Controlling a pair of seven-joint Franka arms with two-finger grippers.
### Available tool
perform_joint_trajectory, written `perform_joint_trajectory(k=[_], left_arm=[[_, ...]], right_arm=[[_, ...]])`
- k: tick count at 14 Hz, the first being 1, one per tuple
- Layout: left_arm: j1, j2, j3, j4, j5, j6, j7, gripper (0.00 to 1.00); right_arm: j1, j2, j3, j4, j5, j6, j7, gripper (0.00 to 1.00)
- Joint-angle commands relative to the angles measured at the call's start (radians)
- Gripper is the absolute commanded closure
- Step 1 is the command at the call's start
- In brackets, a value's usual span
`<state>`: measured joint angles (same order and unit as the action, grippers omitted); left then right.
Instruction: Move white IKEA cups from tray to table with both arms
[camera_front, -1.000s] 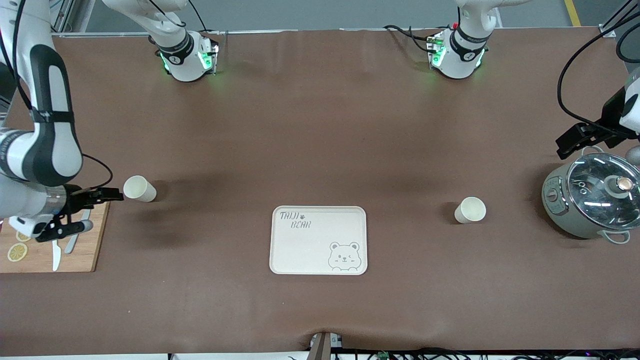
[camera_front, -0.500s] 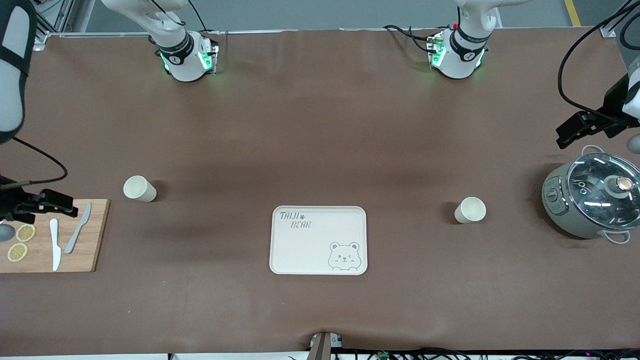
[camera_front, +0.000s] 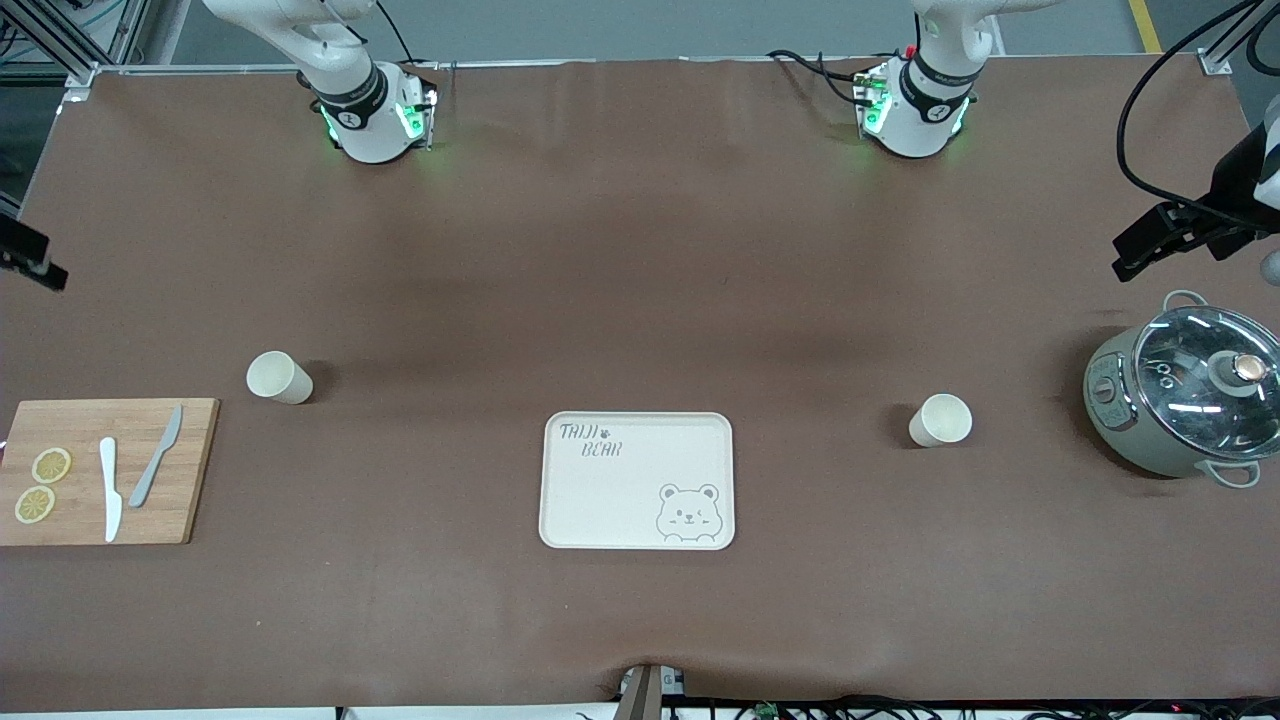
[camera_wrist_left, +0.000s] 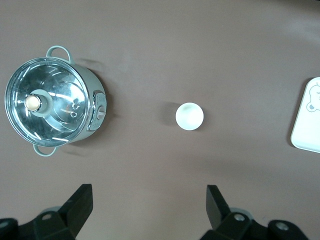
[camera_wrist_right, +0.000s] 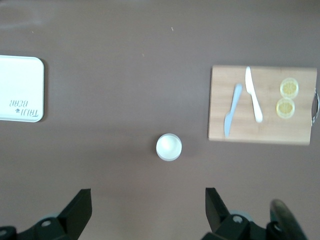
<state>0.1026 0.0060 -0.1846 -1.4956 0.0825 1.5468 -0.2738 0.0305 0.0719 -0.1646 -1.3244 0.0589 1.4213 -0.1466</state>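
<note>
Front view shows you both cups (camera_front: 279, 378) (camera_front: 940, 420) off the tray (camera_front: 637, 481) on the surface (camera_front: 640, 250) — left gripper (camera_wrist_left: 148, 200) and right gripper (camera_wrist_right: 147, 202) spread, each empty above its cup.

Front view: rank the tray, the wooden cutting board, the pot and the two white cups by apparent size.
1. Cutting board and tray: look alike, unsure.
2. Pot.
3. Cup near the board and cup near the pot: alike.

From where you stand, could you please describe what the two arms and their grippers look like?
Both arms are glossy white with black joint bands and green-lit bases. Black cables run to the left gripper. Each gripper is black with two blocky fingers, like the right gripper.
</note>
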Motion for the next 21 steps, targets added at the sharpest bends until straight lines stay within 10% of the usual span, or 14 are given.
perform_joint_trajectory(k=[1, 4, 7, 21], left_arm=[[0.005, -0.029, -0.004, -0.023, -0.035, -0.010, 0.021, 0.00], [0.005, -0.038, -0.004, -0.046, -0.079, -0.010, 0.025, 0.00], [0.003, -0.052, -0.024, -0.075, -0.082, -0.008, 0.064, 0.00], [0.003, -0.089, -0.047, -0.121, -0.082, 0.015, 0.137, 0.00]], right_arm=[[0.044, -0.112, 0.034, -0.149, -0.116, -0.022, 0.085, 0.00], [0.031, -0.199, 0.027, -0.292, -0.162, 0.064, 0.071, 0.00], [0.005, -0.195, 0.014, -0.292, -0.053, 0.060, 0.053, 0.00], [0.002, -0.193, 0.010, -0.297, -0.047, 0.044, 0.053, 0.00]])
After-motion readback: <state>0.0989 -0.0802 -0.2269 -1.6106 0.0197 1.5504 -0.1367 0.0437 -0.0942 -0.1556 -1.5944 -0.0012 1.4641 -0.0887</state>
